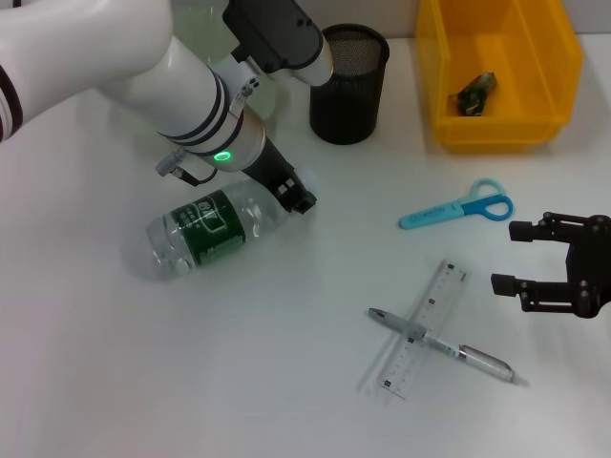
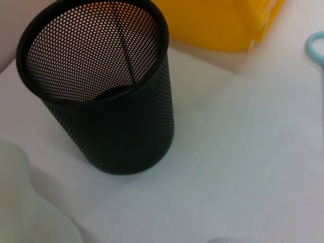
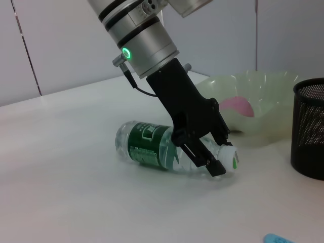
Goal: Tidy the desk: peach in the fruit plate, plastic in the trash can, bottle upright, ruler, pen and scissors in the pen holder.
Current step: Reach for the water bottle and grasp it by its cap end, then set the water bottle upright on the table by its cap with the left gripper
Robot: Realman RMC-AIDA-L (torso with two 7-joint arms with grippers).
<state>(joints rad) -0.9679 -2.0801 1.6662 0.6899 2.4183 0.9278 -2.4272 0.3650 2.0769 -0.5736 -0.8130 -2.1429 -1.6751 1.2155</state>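
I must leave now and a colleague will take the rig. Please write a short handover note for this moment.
Left gripper: at the neck of the lying bottle, fingers around it.
Right gripper: open, holding nothing, beside the scissors.
Done: peach in the fruit plate; plastic in the yellow bin.
Left: stand the bottle upright; put the scissors, ruler and pen, which lies across the ruler, into the pen holder.

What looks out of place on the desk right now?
The bottle lies on its side, left pincer at its neck. Scissors, ruler and pen lie loose outside the pen holder.
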